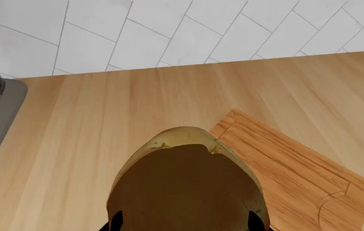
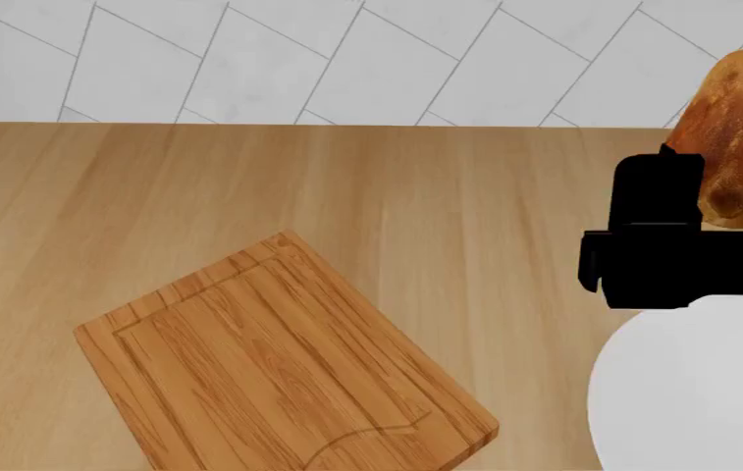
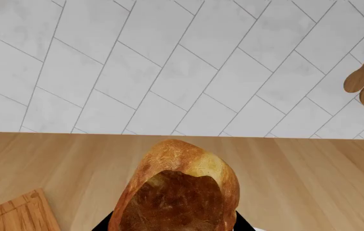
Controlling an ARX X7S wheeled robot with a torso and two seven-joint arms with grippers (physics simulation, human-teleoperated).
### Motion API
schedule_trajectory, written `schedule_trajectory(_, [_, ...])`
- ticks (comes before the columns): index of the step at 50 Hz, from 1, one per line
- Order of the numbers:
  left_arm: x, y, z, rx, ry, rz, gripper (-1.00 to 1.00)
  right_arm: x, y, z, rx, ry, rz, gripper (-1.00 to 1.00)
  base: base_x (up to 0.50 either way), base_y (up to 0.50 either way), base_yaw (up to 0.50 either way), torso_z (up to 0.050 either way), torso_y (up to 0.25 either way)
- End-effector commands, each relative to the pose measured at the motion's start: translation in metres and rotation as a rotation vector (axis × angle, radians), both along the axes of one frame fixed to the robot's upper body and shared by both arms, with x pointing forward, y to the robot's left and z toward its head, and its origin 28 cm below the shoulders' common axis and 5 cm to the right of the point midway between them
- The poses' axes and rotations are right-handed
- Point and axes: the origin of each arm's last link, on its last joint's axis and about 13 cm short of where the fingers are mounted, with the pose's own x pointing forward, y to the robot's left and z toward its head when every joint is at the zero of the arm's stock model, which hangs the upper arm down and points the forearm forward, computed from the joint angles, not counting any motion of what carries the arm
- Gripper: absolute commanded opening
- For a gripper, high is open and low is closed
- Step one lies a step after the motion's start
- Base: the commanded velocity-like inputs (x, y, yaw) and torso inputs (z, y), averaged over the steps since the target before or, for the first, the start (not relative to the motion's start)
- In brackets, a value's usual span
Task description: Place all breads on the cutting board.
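Both grippers hold bread — right (image 2: 724, 211) a crusty loaf (image 3: 182, 187), left the greenish-tan oval (image 1: 185, 187) — rigid, light; keep mid-body grips above the cutting board (image 2: 280, 373).

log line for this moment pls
left hand: holds oval loaf | right hand: holds crusty loaf | board: bare

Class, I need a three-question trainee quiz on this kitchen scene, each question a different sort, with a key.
1. True or false: the cutting board already has a bread lying on it.
2. Multiple choice: the reddish-brown bread is A) on the board, B) held up in the right tool, C) lying flat on the countertop.
3. Fill in: the left wrist view shows the left tool gripping a second bread, with ______ sides.

Key: 1 false; 2 B; 3 pale greenish-tan.
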Motion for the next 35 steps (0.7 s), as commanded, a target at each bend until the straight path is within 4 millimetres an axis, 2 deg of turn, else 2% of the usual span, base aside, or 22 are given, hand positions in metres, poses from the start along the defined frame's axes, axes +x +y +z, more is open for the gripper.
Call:
schedule_trajectory(1, [0.0002,-0.001,0.0025,-0.017,-0.005,0.009,-1.0,-0.0007,0.001,-0.0017,-0.027,-0.013,0.028,-1.0,0.0,0.39,0.0,0.0,0.0])
schedule_trajectory(12, [0.0008,-0.0004,0.0044,-0.02,-0.013,0.009,-1.0,-0.0014,0.0019,0.003,0.059,-0.021,0.06,-1.0,0.0,0.0,0.0,0.0,0.0])
schedule_trajectory(18, [0.0014,-0.0005,0.0039,-0.022,-0.012,0.01,-1.0,-0.0003,0.0026,0.0022,0.043,-0.028,0.064,-1.0,0.0,0.0,0.0,0.0,0.0])
schedule_trajectory(25, [0.0034,-0.0014,-0.0025,-0.022,0.0,0.005,-1.0,-0.0002,0.0026,0.0022,0.041,-0.032,0.065,-1.0,0.25,0.0,0.0,0.0,0.0])
schedule_trajectory(35, [0.0039,-0.0038,-0.0001,-0.013,0.001,-0.007,-1.0,-0.0006,0.0027,0.0034,0.024,-0.042,0.065,-1.0,0.33,0.0,0.0,0.0,0.001])
